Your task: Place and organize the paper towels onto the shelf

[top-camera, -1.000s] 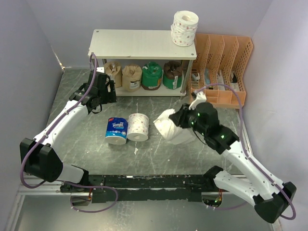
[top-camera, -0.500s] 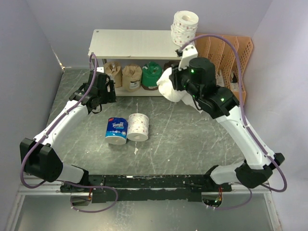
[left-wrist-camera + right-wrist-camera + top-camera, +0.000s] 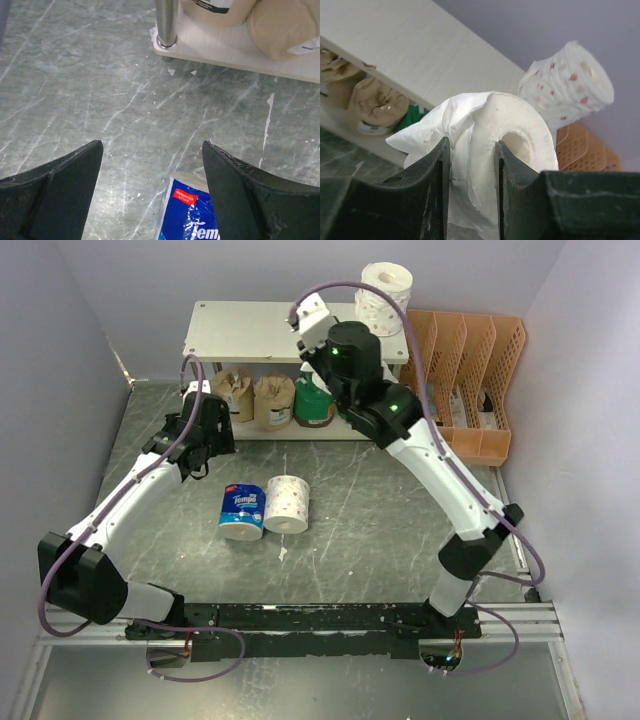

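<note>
My right gripper (image 3: pixel 472 150) is shut on a plain white paper towel roll (image 3: pixel 510 145) with a loose torn wrap, held up at the front edge of the shelf's top board (image 3: pixel 395 45). In the top view the arm hides this roll. A dotted roll (image 3: pixel 384 298) stands at the top board's right end. Two tan rolls (image 3: pixel 236 392) (image 3: pixel 274 400) and a green roll (image 3: pixel 315 402) sit on the lower tier. A blue-wrapped roll (image 3: pixel 241 512) and a dotted roll (image 3: pixel 288 504) lie on the table. My left gripper (image 3: pixel 197 462) is open and empty above the table, with the blue roll (image 3: pixel 190 215) below it.
The shelf (image 3: pixel 250 332) stands against the back wall. An orange slotted file organizer (image 3: pixel 470 370) stands right of it. The shelf's front left post (image 3: pixel 166 22) shows near my left gripper. Grey walls close in both sides.
My right arm has lifted the white roll from the table and swung it up and left to the shelf's top board. The left arm has barely moved.
</note>
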Robot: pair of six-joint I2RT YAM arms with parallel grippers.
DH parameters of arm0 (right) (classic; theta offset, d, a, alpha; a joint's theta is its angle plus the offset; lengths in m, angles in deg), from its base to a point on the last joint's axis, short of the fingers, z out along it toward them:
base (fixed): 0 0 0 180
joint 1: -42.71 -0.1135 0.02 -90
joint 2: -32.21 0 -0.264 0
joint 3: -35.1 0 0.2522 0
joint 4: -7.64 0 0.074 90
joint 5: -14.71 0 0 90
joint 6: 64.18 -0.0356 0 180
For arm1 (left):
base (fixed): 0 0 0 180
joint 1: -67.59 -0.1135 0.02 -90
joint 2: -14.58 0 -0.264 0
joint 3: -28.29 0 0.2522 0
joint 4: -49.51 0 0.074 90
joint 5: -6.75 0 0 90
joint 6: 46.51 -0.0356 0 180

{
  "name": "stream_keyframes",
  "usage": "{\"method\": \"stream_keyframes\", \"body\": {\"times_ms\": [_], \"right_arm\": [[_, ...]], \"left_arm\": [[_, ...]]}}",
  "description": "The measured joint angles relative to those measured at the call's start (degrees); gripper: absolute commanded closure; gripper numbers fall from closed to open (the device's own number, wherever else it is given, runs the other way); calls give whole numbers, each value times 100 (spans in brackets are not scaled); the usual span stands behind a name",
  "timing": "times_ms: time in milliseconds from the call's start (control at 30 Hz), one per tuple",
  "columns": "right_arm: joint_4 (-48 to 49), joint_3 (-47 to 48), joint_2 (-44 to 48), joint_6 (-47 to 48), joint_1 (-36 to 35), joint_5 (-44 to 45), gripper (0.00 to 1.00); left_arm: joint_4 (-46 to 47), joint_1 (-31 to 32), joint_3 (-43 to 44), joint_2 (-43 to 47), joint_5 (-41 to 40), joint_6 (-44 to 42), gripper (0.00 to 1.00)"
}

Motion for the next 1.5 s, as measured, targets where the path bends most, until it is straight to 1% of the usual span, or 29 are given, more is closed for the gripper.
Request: {"method": "stream_keyframes", "body": {"times_ms": [33, 67, 100, 333, 467, 567, 700, 833, 867, 900, 967, 1000, 1033, 1133, 1200, 1233, 1267, 1300, 1333, 1500], "right_arm": [[90, 74, -109, 136, -15, 76, 100], [203, 138, -227, 293, -33, 144, 100], [310, 168, -319, 437, -50, 188, 100], [1073, 415, -702, 1287, -61, 415, 100], [1661, 774, -1058, 1674, 20, 479, 100], [1928, 1016, -1362, 1836, 101, 472, 100], [2087, 1478, -1862, 1873, 326, 273, 100], [2170, 1563, -2170, 1834, 588, 107, 100], [2181, 1563, -2221, 1834, 634, 101, 98], [2197, 1563, -2288, 1834, 686, 96, 89], [2367, 1565, -2378, 1869, 758, 46, 59], [2393, 1567, -2385, 1847, 774, 26, 48], [2406, 1569, -2385, 1790, 793, -4, 40], [2472, 1558, -2385, 1600, 804, -203, 26], [2559, 1526, -2363, 1475, 798, -345, 23], [2590, 1497, -2334, 1412, 780, -409, 19], [2608, 1467, -2306, 1351, 756, -459, 14], [2643, 1360, -2218, 1246, 706, -555, 3], [2671, 1244, -2116, 1180, 649, -614, 0], [2903, -133, -841, 597, 33, -1067, 0]], "left_arm": [[11, 9, -20, 24, -55, 0, 8], [39, 33, -46, 50, -149, -2, 4], [48, 48, -59, 61, -219, -4, 2], [105, 175, -92, -31, -798, -31, 1], [131, 186, -144, -114, -1008, -173, 1], [146, 166, -151, -114, -1054, -205, 1], [157, -22, -146, -136, -949, -201, 1], [157, -267, -146, -144, -859, -197, 2], [153, -299, -142, -144, -852, -195, 2], [151, -319, -138, -144, -828, -195, 2], [151, -385, -136, -144, -719, -142, 2], [149, -413, -136, -144, -669, -107, 3], [149, -446, -136, -144, -619, -85, 3], [140, -533, -136, -144, -463, -44, 6], [129, -535, -131, -146, -361, -44, 6], [107, -527, -120, -153, -326, -44, 6], [98, -514, -105, -157, -306, -44, 6], [103, -490, -101, -160, -271, -44, 5], [103, -476, -101, -160, -254, -46, 5], [131, -424, -101, -103, -81, -184, 5]]}}
